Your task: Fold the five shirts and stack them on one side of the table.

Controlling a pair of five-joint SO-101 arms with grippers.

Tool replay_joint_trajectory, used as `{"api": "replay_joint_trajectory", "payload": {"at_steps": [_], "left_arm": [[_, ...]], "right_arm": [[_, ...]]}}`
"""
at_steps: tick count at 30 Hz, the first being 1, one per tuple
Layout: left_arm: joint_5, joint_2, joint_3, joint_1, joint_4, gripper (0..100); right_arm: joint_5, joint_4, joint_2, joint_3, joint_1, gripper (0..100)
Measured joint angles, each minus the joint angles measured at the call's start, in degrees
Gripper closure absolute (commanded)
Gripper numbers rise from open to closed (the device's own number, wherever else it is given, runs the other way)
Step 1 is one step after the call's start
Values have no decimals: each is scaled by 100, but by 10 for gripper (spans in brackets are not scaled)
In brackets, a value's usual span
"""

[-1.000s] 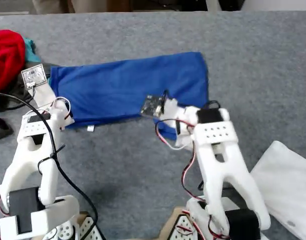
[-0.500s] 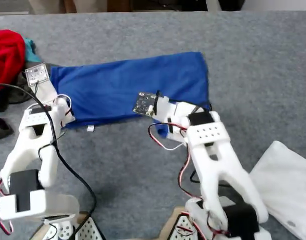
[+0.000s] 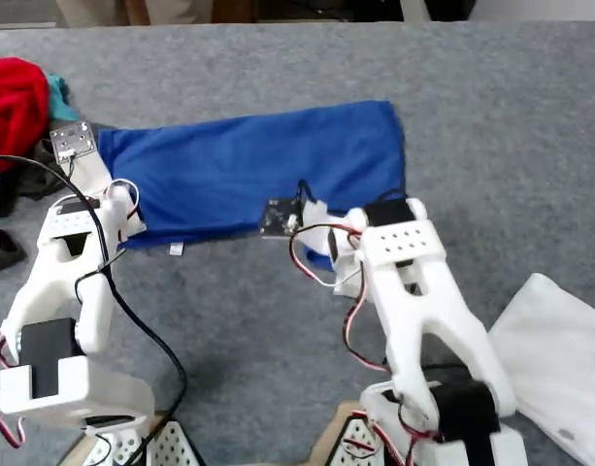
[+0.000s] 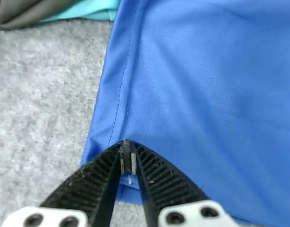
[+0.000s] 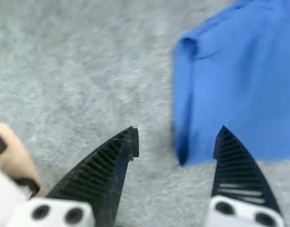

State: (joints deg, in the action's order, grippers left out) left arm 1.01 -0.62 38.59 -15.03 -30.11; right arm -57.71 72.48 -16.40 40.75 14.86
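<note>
Blue shirt (image 3: 248, 165) was mid-fold; your left pincer (image 4: 127, 158) pinched its hem.
Your right pincer (image 5: 177, 137) gaped over the shirt's other corner; closing there looked like your next move.

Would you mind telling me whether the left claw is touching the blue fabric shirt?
Touching: the left wrist view shows the left claw shut on the blue fabric shirt at its edge.

We take this for a robotics lab or hobby workshop: a white left arm (image 3: 59, 291) and right arm (image 3: 423, 301) with loose wiring (image 3: 321, 267) stand at the near edge of a grey felt-covered surface (image 3: 511, 126), and wooden furniture (image 3: 181, 10) stands beyond its far edge.
</note>
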Motion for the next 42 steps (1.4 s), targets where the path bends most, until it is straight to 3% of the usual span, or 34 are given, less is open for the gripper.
{"api": "replay_joint_trajectory", "payload": {"at_steps": [13, 16, 22, 30, 37, 42], "left_arm": [[0, 0, 0, 0, 0, 980], [0, 0, 0, 0, 0, 980], [0, 0, 0, 0, -18, 980], [-149, 70, -141, 105, -308, 980], [-149, 70, -141, 105, -316, 980], [-149, 70, -141, 105, -316, 980]], "right_arm": [[-211, -1090, 2136, -607, -9, 735], [-220, -1108, 2277, -703, -18, 739], [-220, -1345, 2365, -835, -334, 852], [-404, -1802, 2409, -879, -571, 807], [-571, -2084, 2409, -905, -624, 998], [-571, -1864, 2435, -1310, -624, 995]]}}
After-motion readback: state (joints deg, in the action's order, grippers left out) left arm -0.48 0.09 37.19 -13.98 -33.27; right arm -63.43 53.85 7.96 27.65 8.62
